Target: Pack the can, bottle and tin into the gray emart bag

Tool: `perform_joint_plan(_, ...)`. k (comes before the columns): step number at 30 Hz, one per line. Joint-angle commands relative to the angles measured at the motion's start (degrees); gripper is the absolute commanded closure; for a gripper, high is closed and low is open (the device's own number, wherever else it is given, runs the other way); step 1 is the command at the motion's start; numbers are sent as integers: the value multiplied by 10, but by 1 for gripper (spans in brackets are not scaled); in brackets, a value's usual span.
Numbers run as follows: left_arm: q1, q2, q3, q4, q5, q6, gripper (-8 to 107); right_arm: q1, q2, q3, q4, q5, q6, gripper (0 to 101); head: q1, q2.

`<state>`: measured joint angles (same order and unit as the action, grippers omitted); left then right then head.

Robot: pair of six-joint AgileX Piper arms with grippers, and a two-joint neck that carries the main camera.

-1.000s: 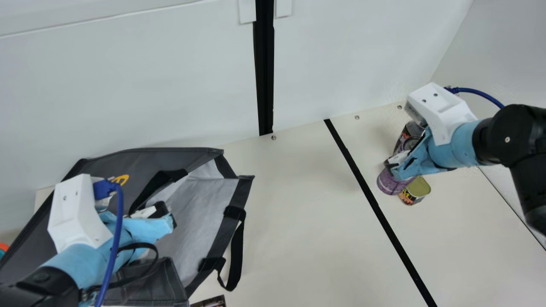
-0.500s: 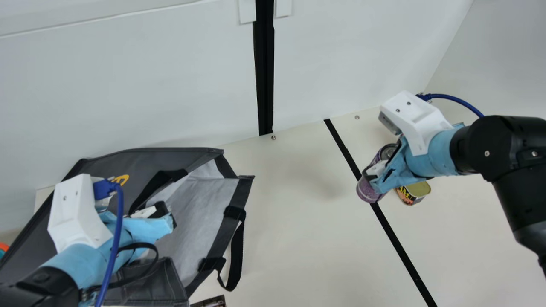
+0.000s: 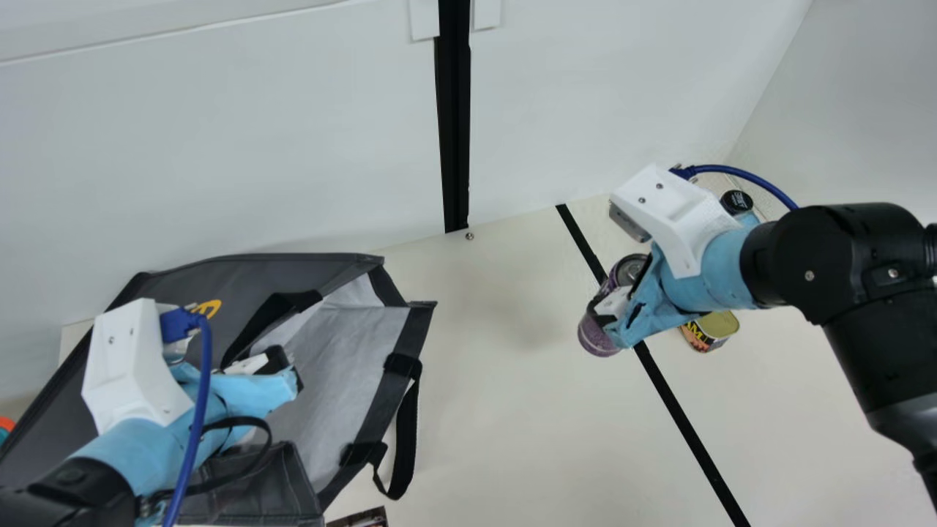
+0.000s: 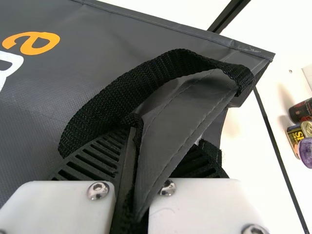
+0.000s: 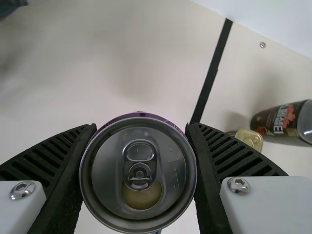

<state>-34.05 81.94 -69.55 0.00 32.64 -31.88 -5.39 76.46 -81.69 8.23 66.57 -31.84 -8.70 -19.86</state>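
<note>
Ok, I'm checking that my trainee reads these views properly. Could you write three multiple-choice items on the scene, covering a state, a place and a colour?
1. The left gripper is:
A. open and empty
B. shut on the gray bag
C. shut on the bottle

2. The purple can is:
A. inside the bag
B. behind the bag
C. in the right gripper

3. The tin's lid is:
A. gold
B. blue
C. red

1: B, as the left wrist view shows bag cloth between its fingers.
2: C, as ribbed fingers flank the can.
3: A, as the main view shows its gold top.
</note>
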Motion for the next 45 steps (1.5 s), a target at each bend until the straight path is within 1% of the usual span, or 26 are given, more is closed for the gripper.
perform_joint_plan(1, 0, 0, 0, 0, 0, 0, 89, 11, -1, -2, 2, 1, -2, 101, -13, -1)
perform_joint_plan(17, 0, 0, 0, 0, 0, 0, 89, 95, -1, 0, 5, 4, -1, 101, -13, -1)
perform_joint_plan(45, 0, 0, 0, 0, 0, 0, 89, 215, -7, 4, 16, 13, 24, 101, -13, -1)
